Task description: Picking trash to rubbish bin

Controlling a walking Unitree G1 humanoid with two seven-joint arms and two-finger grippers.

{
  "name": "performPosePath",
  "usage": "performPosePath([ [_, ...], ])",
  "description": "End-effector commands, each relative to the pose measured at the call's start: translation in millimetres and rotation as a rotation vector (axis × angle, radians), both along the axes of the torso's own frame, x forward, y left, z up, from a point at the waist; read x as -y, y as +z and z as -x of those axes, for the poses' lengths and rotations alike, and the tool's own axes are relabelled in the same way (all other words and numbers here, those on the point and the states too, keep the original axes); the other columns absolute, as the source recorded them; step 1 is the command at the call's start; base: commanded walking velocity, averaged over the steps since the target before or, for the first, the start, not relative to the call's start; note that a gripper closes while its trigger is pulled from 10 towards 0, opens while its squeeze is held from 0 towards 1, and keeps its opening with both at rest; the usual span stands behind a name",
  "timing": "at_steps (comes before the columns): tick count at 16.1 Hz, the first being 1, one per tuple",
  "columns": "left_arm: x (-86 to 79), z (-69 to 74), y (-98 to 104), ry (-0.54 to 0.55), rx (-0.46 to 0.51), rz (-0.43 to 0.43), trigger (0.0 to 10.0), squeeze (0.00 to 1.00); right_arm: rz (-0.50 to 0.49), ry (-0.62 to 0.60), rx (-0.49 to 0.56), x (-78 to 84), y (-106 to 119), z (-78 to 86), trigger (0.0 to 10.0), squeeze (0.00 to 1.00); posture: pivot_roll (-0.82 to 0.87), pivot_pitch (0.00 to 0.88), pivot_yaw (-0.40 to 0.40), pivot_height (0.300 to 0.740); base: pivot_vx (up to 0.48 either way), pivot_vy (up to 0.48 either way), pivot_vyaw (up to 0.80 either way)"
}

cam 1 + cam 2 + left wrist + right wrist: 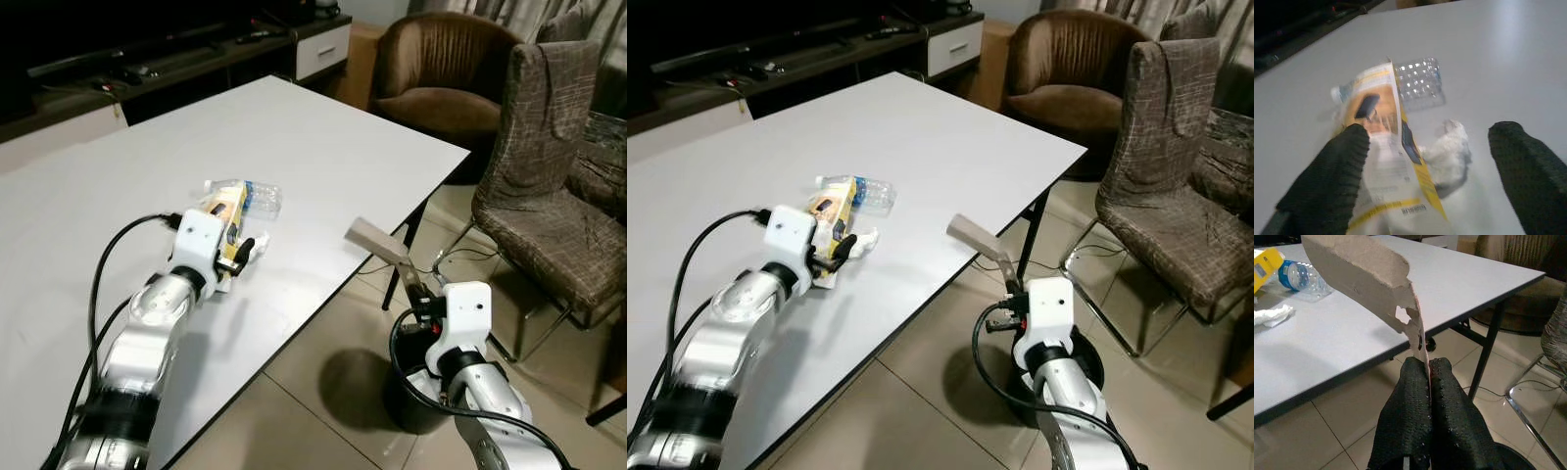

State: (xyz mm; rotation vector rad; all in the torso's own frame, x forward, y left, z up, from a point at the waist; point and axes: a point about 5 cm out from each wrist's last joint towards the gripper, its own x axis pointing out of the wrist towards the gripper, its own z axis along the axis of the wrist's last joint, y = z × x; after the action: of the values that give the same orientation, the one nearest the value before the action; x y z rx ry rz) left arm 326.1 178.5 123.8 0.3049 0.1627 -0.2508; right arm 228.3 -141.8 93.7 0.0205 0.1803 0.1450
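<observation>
right fingers clamped on torn cardboard, left fingers spread over carton on table.

my right gripper [1428,369] is pinched tight on a torn cardboard piece [1359,271], held up off the table edge, above the black rubbish bin [411,401] on the tiled floor. my left gripper [1425,161] hovers over the white table [323,137], fingers wide apart, one on each side of a yellow-and-white carton [1386,147]. a crumpled white tissue [1449,152] lies touching the carton, between my fingers. a clear plastic bottle [257,199] lies just beyond the carton. brown armchair [441,69] and patterned chair [549,196] stand past the table's far corner.
</observation>
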Motion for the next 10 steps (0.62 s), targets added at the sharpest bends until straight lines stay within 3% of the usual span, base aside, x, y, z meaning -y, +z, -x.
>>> performPosePath([
  [1, 3.7, -6.9, 8.0, -0.011, 0.037, -0.05, 10.0, 1.0, 0.016, -0.023, 0.013, 4.8, 1.5, 0.8, 10.0, 0.0, -0.04, 0.0, 0.004, 0.74, 0.0, 0.0, 0.0],
  [3, 4.8, -14.3, 13.3, -0.028, 0.073, -0.111, 10.0, 1.0, 0.013, -0.033, 0.013, 4.1, 1.6, 2.0, 10.0, 0.0, -0.04, 0.0, 0.016, 0.74, 0.0, 0.0, 0.0],
  [5, -4.2, -11.4, 17.3, -0.06, 0.12, -0.131, 10.0, 1.0, 0.012, -0.035, 0.008, 2.0, -0.1, 5.1, 10.0, 0.0, -0.05, 0.0, 0.026, 0.74, 0.0, 0.0, 0.0],
  [7, -20.7, 2.8, 31.5, -0.152, 0.228, -0.113, 10.0, 1.0, 0.012, -0.048, 0.001, 4.1, -1.5, 9.3, 10.0, 0.0, -0.05, 0.0, 0.031, 0.74, 0.0, 0.0, 0.0],
  [8, -31.4, 10.9, 37.2, -0.17, 0.266, -0.148, 10.0, 1.0, 0.013, -0.05, -0.003, 4.8, -2.8, 10.0, 10.0, 0.0, -0.04, 0.0, 0.035, 0.74, 0.0, 0.0, 0.0],
  [10, -48.4, 29.6, 44.2, -0.226, 0.276, -0.167, 10.0, 1.0, 0.011, -0.052, -0.009, 4.4, -4.6, 10.1, 10.0, 0.0, -0.02, 0.0, 0.032, 0.74, 0.0, 0.0, 0.0],
])
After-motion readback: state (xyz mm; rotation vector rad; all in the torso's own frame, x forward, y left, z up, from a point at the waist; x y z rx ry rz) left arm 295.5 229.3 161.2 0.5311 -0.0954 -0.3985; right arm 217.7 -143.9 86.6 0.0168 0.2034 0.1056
